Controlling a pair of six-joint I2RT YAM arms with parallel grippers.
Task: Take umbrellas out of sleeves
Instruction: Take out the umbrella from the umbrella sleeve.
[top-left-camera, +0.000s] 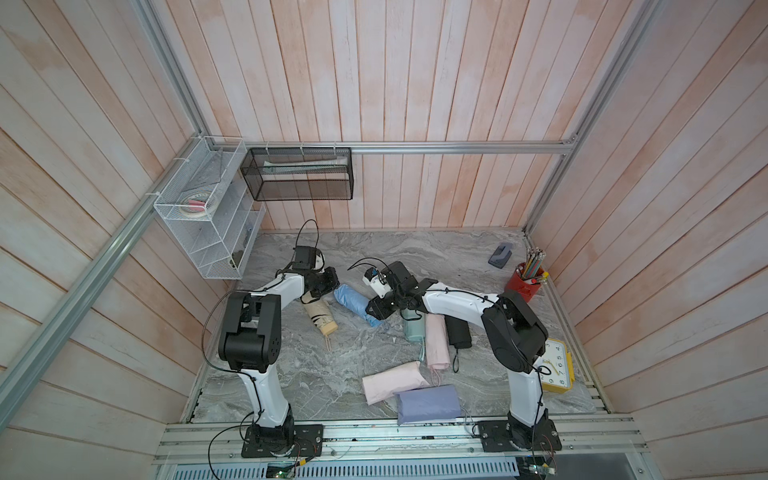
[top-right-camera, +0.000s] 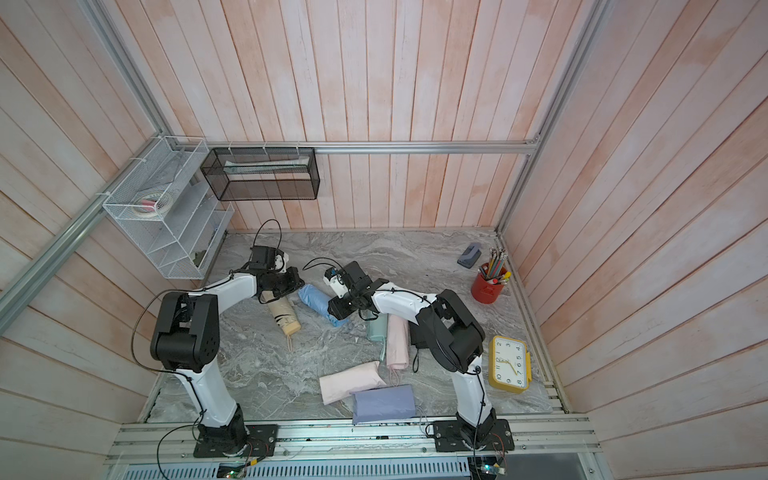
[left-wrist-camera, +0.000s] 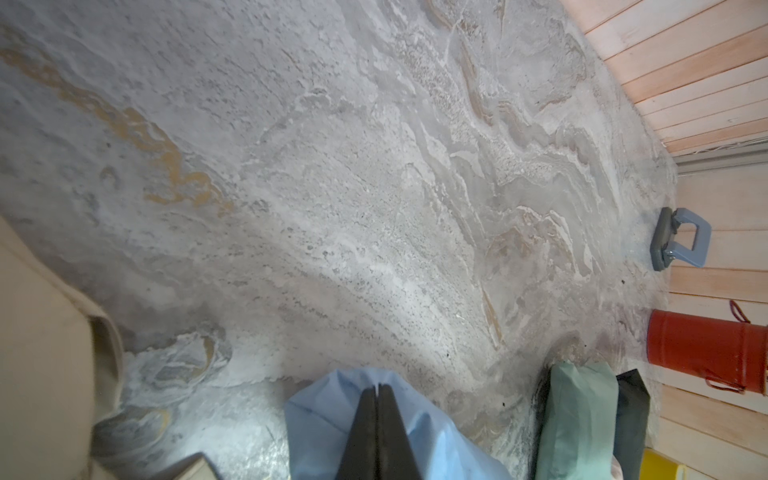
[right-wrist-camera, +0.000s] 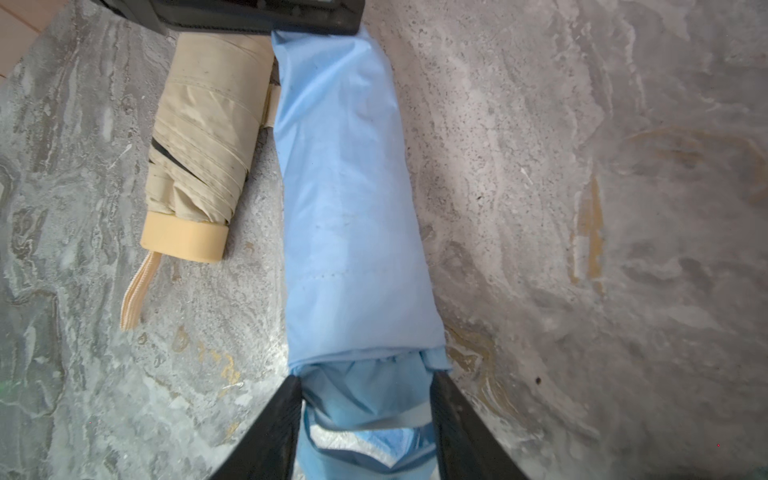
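A light blue sleeve (top-left-camera: 353, 301) (right-wrist-camera: 353, 208) lies on the marble table, and the pleated end of the light blue umbrella (right-wrist-camera: 365, 399) sticks out of its mouth. My left gripper (left-wrist-camera: 378, 388) is shut on the sleeve's (left-wrist-camera: 324, 415) far closed end, pinching the fabric. My right gripper (right-wrist-camera: 366, 378) is open, a finger on each side of the exposed umbrella end. A bare beige umbrella (top-left-camera: 320, 318) (right-wrist-camera: 199, 153) lies alongside. Mint (top-left-camera: 413, 330), pink (top-left-camera: 436, 345), black (top-left-camera: 457, 332), pink (top-left-camera: 392, 386) and lavender (top-left-camera: 428, 403) sleeves lie in front and to the right.
A red pencil cup (top-left-camera: 524, 282), a grey hole punch (top-left-camera: 500, 254) and a yellow clock (top-left-camera: 557, 365) stand along the right wall. A white wire rack (top-left-camera: 208, 216) and a black mesh basket (top-left-camera: 297, 174) hang at the back left.
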